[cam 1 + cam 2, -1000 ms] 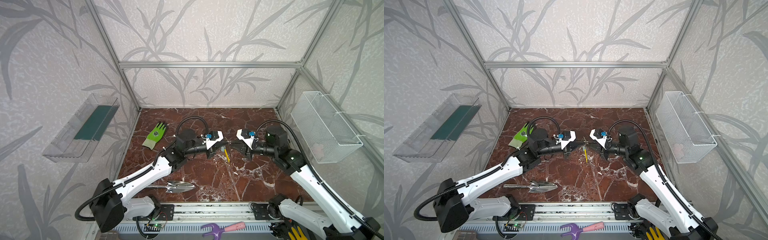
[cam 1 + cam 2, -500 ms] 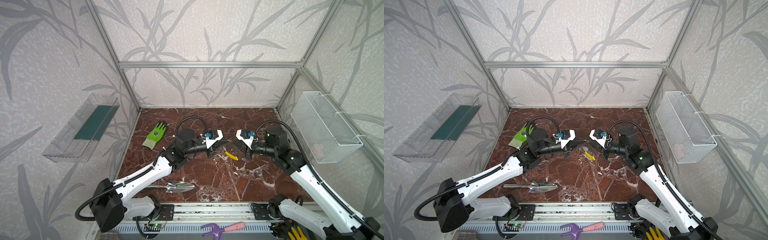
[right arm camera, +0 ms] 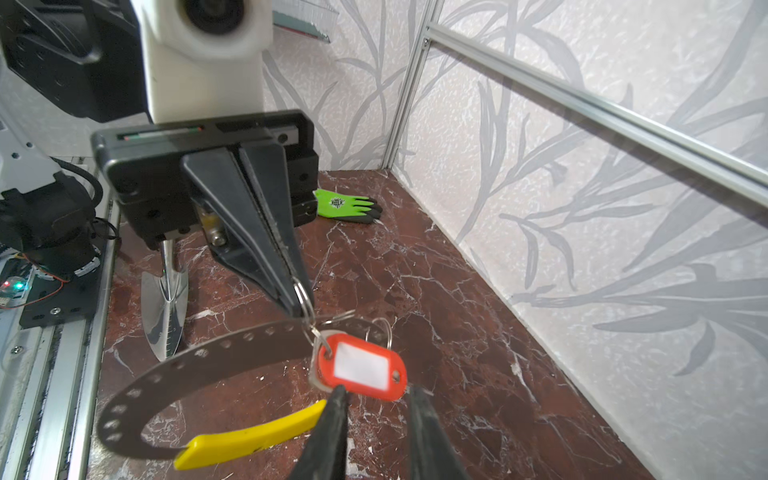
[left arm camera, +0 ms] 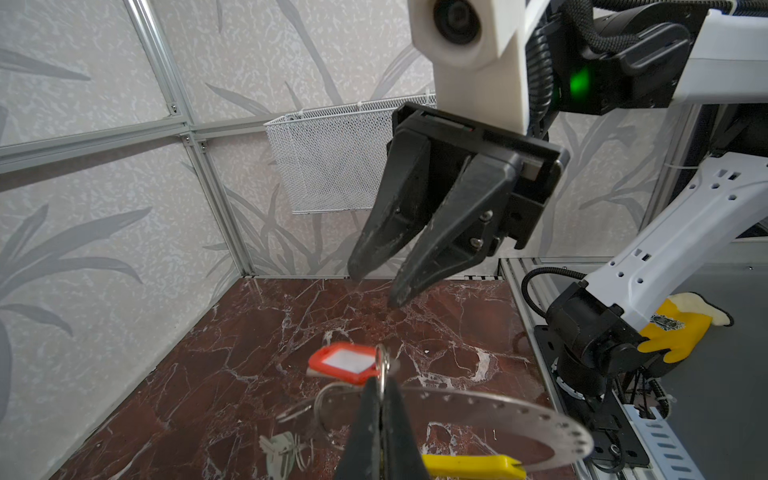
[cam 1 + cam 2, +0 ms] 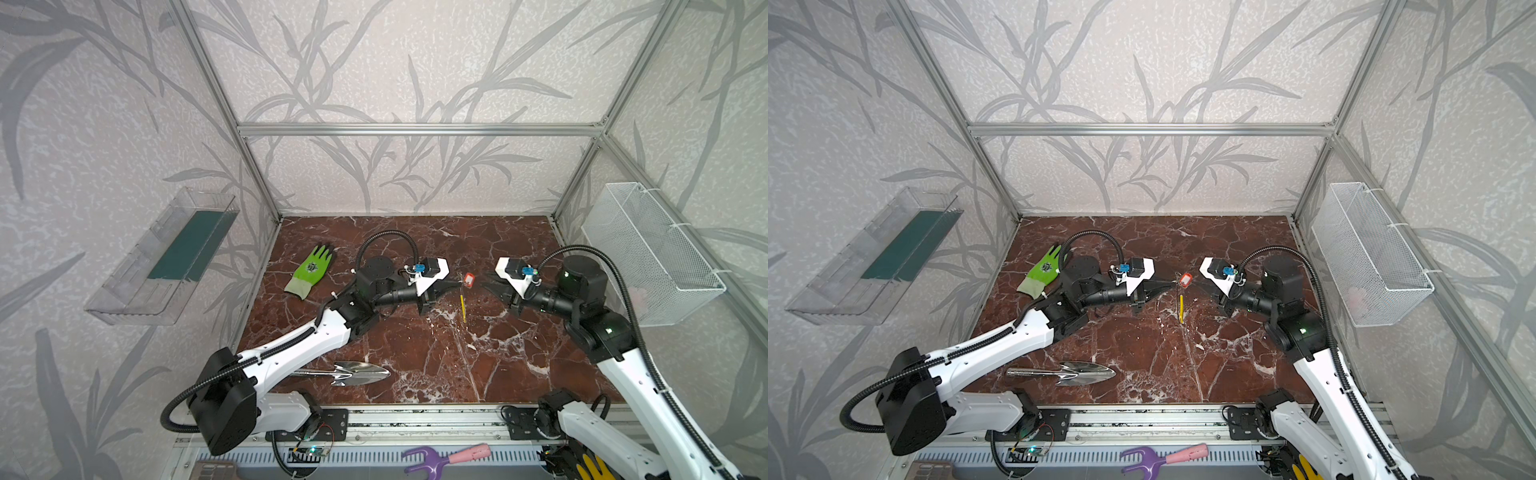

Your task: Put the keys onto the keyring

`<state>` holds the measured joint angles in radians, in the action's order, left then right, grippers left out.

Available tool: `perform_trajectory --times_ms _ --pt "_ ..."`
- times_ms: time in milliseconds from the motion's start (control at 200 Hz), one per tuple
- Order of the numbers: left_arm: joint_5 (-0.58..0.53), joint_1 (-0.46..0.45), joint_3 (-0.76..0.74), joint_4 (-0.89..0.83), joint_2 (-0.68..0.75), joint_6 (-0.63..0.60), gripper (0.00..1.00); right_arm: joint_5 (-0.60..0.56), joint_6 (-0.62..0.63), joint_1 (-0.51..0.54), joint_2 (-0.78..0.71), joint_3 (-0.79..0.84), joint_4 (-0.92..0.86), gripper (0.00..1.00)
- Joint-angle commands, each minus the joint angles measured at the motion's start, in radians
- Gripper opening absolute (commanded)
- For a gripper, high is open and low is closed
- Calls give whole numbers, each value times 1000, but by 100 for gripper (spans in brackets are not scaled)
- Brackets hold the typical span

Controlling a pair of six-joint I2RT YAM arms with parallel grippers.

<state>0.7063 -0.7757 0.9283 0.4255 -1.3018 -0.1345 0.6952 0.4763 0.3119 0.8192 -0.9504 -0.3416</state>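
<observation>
Left to right in both top views: a green glove [image 5: 311, 271] lies flat on the marble table [image 5: 415, 353], and a steel trowel [image 5: 353, 372] lies near the front edge. Next is the left gripper [image 5: 459, 284], jaws clenched on the keyring [image 3: 232, 353]. The hoop is seen edge-on from above, its yellow segment [image 5: 462, 307] toward the table's front. A small split ring [image 3: 304, 296] juts from the same tips. The red tag [image 5: 469, 279] hangs just beside them. A mint-green tag [image 4: 279, 449] shows blurred under the hoop; whether it hangs or lies cannot be told. The right gripper [image 5: 484, 286] faces the red tag from near by, jaws released and apart, grasping nothing. A wire basket [image 5: 648, 257] hangs on the right wall
</observation>
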Motion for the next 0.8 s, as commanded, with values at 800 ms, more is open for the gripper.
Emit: perform_trajectory --times_ms 800 --pt "70 1 78 -10 -11 -2 0 282 -73 -2 113 -33 75 22"
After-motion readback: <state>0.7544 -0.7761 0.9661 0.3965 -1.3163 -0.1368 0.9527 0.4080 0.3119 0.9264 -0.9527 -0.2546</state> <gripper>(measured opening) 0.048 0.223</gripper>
